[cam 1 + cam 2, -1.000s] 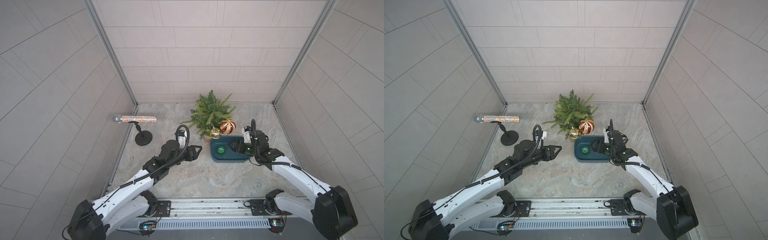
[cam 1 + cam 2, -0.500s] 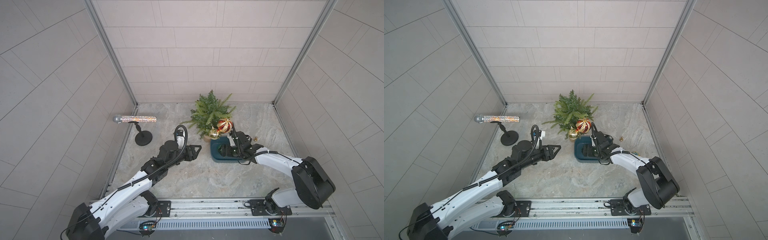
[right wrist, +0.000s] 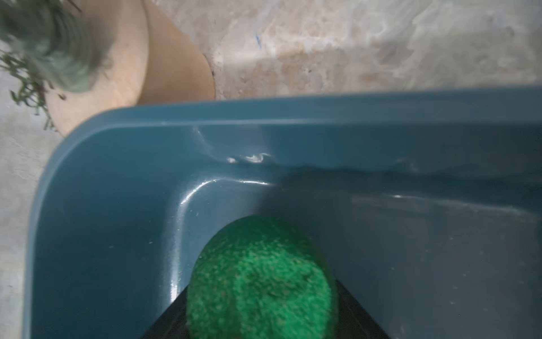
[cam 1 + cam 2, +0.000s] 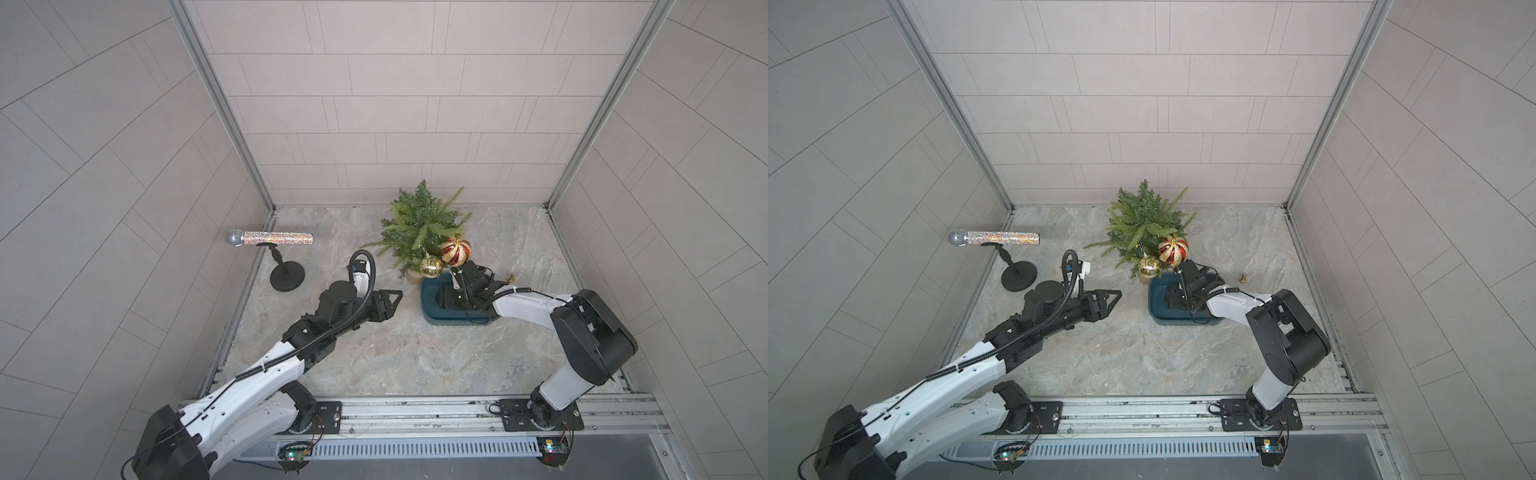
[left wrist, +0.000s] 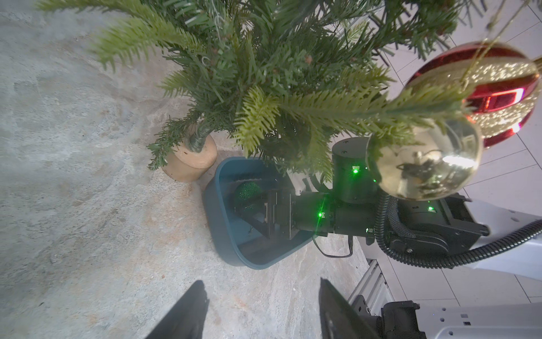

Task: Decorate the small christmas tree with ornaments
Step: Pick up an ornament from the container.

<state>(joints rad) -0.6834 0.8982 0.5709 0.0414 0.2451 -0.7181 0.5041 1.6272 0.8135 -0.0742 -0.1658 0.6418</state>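
The right gripper (image 3: 261, 289) is sitting in the blue bin (image 4: 424, 296) beside the small christmas tree (image 4: 419, 224), its fingers (image 3: 360, 320) clamping the green ornament (image 3: 261, 270). The left gripper (image 5: 262, 293) is hovering over the surface (image 4: 395, 353), fingers (image 5: 187, 317) apart. The gold ornament (image 4: 431, 266) and the red-and-gold ornament (image 4: 456, 251) are hanging on the tree.

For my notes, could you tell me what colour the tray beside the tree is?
Dark teal blue tray, clearest in the right wrist view.

The green ornament (image 3: 261, 276) is rough glitter, the teal tray (image 3: 117, 164) glossy plastic.
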